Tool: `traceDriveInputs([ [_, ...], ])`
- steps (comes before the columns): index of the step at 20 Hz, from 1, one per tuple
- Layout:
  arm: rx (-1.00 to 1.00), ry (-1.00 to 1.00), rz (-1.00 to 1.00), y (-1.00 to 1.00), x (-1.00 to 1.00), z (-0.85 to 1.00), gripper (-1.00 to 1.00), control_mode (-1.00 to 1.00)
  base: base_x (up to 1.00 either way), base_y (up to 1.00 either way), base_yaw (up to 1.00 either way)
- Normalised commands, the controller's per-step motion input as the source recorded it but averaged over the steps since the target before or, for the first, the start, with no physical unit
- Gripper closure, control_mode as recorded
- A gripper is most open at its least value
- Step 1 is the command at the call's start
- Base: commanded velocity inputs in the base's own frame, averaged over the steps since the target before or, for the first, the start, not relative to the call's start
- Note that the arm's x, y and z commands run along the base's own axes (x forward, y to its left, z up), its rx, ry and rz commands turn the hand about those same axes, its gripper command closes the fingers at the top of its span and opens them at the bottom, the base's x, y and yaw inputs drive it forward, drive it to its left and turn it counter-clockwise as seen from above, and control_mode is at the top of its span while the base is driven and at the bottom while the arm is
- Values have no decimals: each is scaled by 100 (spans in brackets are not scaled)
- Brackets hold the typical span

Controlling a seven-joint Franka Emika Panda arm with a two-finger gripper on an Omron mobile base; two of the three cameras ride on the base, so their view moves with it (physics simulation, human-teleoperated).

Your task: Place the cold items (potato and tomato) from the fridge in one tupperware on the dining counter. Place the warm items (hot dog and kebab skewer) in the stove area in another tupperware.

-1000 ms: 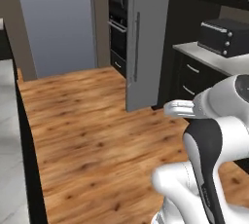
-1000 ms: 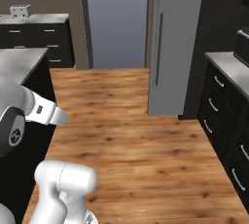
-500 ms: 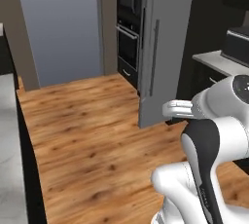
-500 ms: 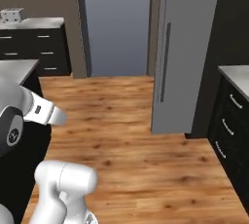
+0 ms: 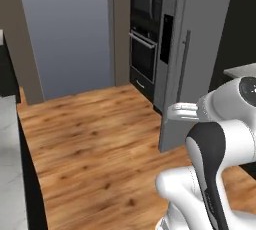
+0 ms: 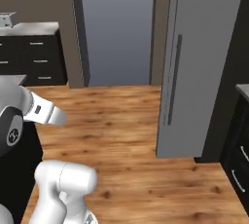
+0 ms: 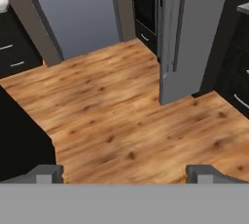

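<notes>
The fridge is seen as a tall grey cabinet with its door open and a long vertical handle; in the left base view it stands at about 2 o'clock, in the right base view at about 2 o'clock too, and in the hand view at about 1 o'clock; the potato, the tomato and the other task items cannot be made out. The tool is held with its jaws spread wide and nothing between them; its two dark fingertips are seen low over the wooden floor. A built-in black oven is set just beside the fridge, at 12 o'clock in the left base view; a grey wall panel lies behind; dark drawer cabinets under a pale surface stand at 10 o'clock in the right base view; further dark drawers stand at 3 o'clock in the hand view. The floor between the robot and the fridge is seen bare.
</notes>
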Motion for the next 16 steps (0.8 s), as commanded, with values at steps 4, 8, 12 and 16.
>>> traceDriveInputs([
  [4,0,0,0,0,0,0,-100,100,100,0,0],
  [8,0,0,0,0,0,0,-100,100,100,0,0],
  [12,0,0,0,0,0,0,-100,100,100,0,0],
  [16,0,0,0,0,0,0,-100,100,100,0,0],
])
